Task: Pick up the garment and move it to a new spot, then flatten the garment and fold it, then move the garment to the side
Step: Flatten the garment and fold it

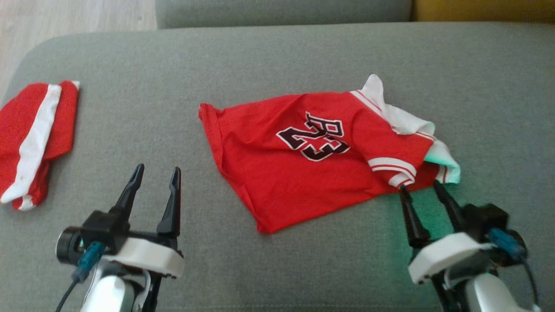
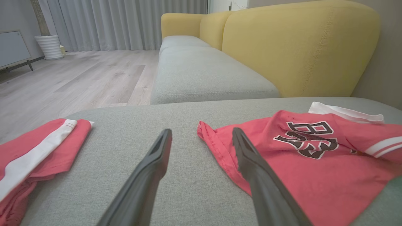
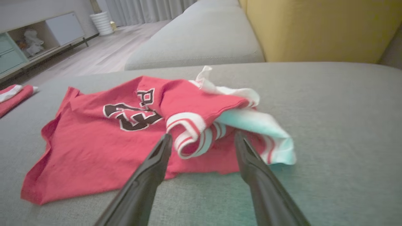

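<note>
Head view, garment [image 1: 312, 173] just beyond right hand [image 1: 420, 185]

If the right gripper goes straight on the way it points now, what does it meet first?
Probably the striped sleeve cuff of the red jersey, lying just ahead of the open right gripper; depth is not certain.

Grey sofa [image 2: 204, 72], wooden floor [image 2: 94, 75], perhaps cabinet [image 3: 62, 29]

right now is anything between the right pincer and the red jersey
Nothing visible. The right pincer, open, has its tips at the near edge of the red jersey, by the striped trim, over bare grey cushion. The folded red garment lies far left.
</note>
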### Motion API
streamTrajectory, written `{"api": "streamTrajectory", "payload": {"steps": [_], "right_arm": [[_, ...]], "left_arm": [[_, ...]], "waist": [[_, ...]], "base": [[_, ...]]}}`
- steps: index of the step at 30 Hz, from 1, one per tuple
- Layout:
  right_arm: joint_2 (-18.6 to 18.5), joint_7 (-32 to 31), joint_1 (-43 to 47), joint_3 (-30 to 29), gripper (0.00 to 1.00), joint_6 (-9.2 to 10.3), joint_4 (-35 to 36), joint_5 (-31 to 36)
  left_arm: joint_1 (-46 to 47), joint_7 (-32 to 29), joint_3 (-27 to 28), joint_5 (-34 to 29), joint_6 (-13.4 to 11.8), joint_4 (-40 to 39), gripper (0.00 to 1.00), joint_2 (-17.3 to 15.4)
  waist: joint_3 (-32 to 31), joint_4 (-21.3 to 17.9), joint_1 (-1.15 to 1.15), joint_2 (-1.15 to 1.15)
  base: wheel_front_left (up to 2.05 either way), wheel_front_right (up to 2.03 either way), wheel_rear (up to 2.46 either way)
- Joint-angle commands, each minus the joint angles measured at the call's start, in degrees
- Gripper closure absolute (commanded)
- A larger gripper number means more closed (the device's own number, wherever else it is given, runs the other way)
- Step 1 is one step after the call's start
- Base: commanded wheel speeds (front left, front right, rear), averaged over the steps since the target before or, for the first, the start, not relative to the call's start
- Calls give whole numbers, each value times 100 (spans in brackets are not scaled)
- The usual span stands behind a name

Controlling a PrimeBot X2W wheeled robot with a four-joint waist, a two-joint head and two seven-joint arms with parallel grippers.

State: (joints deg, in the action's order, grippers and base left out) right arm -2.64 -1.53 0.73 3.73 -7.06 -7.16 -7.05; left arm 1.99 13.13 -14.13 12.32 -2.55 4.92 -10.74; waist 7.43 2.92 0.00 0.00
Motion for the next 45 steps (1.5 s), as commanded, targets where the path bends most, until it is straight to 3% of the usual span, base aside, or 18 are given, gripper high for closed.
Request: {"api": "streamTrajectory", "payload": {"steps": [1,14,15,16,17,25,39,40,41,45], "right_arm": [[-24,17,-366,174,0,-43,92,39],[-24,70,-1539,227,0,-43,-2402,118],[-24,-20,-1569,246,42,-43,-2544,102],[-24,-70,-1597,267,78,-43,-2650,67],[-24,-82,-1619,284,100,-43,-2726,30],[-24,-71,-1343,464,100,-43,-2586,-310],[-24,-789,262,533,100,-43,-710,-590],[-24,-812,312,518,62,-43,-631,-584],[-24,-802,344,499,0,-43,-536,-599],[-24,-832,448,433,0,-43,-118,-575]], "left_arm": [[333,31,188,23,-22,-207,0,-96],[667,143,114,76,82,28,0,5],[681,148,115,79,84,44,0,11],[694,152,116,80,85,58,0,14],[705,157,117,80,87,68,0,18],[714,177,130,72,100,106,0,19],[521,184,148,78,56,115,0,12],[510,185,151,79,48,117,0,9],[497,185,154,81,40,120,0,7],[422,185,152,83,14,127,0,-15]], "waist": [[88,64,0,0],[520,308,0,0],[528,308,0,0],[533,307,0,0],[538,305,0,0],[493,233,0,0],[234,98,0,0],[219,90,0,0],[201,83,0,0],[99,59,0,0]], "base": [[0,0,0],[0,0,0],[0,0,0],[0,0,0],[0,0,0],[0,0,0],[0,0,0],[0,0,0],[0,0,0],[0,0,0]]}}
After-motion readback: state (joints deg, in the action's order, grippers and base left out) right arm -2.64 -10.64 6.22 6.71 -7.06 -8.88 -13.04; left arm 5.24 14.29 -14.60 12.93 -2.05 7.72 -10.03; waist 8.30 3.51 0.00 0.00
